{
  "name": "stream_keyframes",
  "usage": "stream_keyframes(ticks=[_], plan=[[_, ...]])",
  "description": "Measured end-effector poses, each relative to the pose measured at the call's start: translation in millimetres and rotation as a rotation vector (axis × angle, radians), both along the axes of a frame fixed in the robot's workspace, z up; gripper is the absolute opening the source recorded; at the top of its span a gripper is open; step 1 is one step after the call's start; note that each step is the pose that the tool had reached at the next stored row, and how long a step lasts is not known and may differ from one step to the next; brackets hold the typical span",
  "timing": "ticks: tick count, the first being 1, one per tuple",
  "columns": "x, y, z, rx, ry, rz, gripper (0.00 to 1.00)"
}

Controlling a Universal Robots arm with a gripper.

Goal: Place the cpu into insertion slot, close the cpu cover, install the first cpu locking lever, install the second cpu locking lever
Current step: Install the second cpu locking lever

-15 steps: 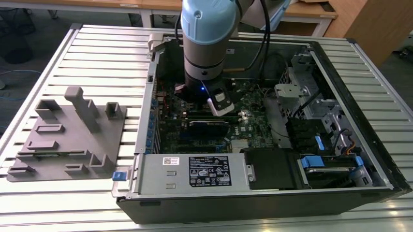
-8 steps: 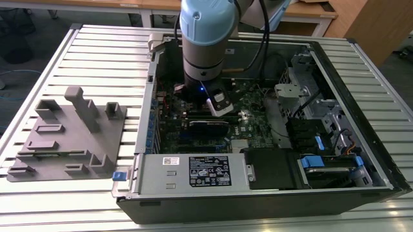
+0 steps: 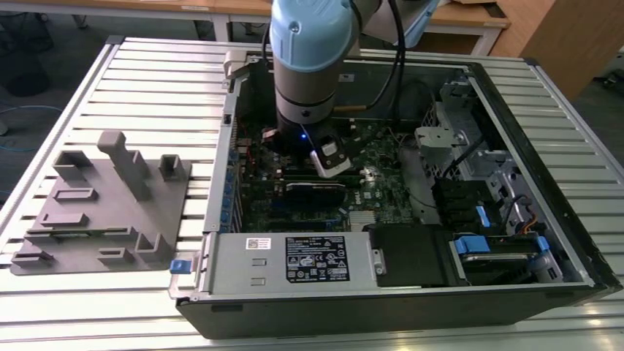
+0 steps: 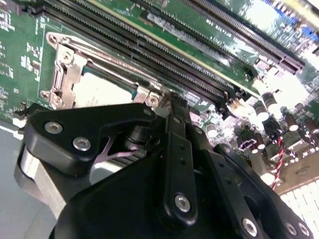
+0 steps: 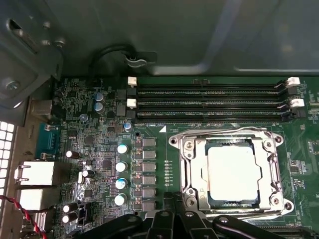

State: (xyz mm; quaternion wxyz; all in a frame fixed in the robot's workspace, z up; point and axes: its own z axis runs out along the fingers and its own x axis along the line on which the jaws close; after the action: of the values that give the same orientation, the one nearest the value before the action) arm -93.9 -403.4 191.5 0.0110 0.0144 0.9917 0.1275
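The cpu (image 5: 232, 172), a pale silvery square, lies in the insertion slot (image 5: 234, 204) on the green motherboard. The cpu cover (image 5: 192, 162), a shiny metal frame, lies flat around it. A thin wire lever (image 5: 219, 131) runs along the frame's side nearest the memory slots. My gripper (image 5: 177, 198) hangs just off the socket's corner with its black fingers together and nothing held. In the second wrist view the gripper (image 4: 174, 99) ends beside the frame's corner screw, and the cpu (image 4: 104, 92) shows past it. In the exterior view the gripper (image 3: 332, 170) reaches down inside the open computer case.
Long black memory slots (image 5: 209, 102) lie beside the socket, and several capacitors (image 5: 122, 167) stand on its other side. The case holds a power supply (image 3: 292, 259) and drive bays (image 3: 487, 248). A grey fixture (image 3: 107, 205) rests on the slatted table at the exterior view's left.
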Motion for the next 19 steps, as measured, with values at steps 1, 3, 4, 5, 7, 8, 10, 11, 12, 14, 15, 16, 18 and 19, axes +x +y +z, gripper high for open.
stream_keyframes(ticks=[1, 3, 4, 5, 7, 8, 10, 11, 12, 14, 15, 16, 18, 19], plan=[[-0.1, 0.0, 0.0, -0.0001, 0.0001, 0.000, 0.11], [-0.1, 0.0, 0.0, -0.0001, 0.0001, 0.000, 0.11], [-0.1, 0.0, 0.1, -0.0002, 0.0001, 0.000, 0.11], [-0.2, -0.1, 0.6, -0.0004, 0.0002, 0.000, 0.11], [-0.1, 0.0, 3.9, -0.0004, 0.0003, 0.000, 0.11], [-0.1, 0.0, 6.8, -0.0003, 0.0003, 0.000, 0.11], [-0.2, 0.0, 13.9, -0.0010, 0.0006, 0.000, 0.11], [-0.1, 0.0, 17.6, -0.0011, 0.0007, 0.000, 0.11], [-0.1, 0.0, 21.1, -0.0014, 0.0008, 0.000, 0.11], [-0.1, 0.0, 24.4, -0.0017, 0.0011, 0.000, 0.11], [-0.1, 0.0, 24.3, -0.0016, 0.0011, 0.000, 0.11], [0.2, 0.0, 24.3, -0.0016, 0.0010, 0.000, 0.11], [3.8, 0.0, 24.3, -0.0019, 0.0012, -0.001, 0.11], [6.8, 0.1, 24.1, -0.0020, 0.0012, -0.001, 0.11]])
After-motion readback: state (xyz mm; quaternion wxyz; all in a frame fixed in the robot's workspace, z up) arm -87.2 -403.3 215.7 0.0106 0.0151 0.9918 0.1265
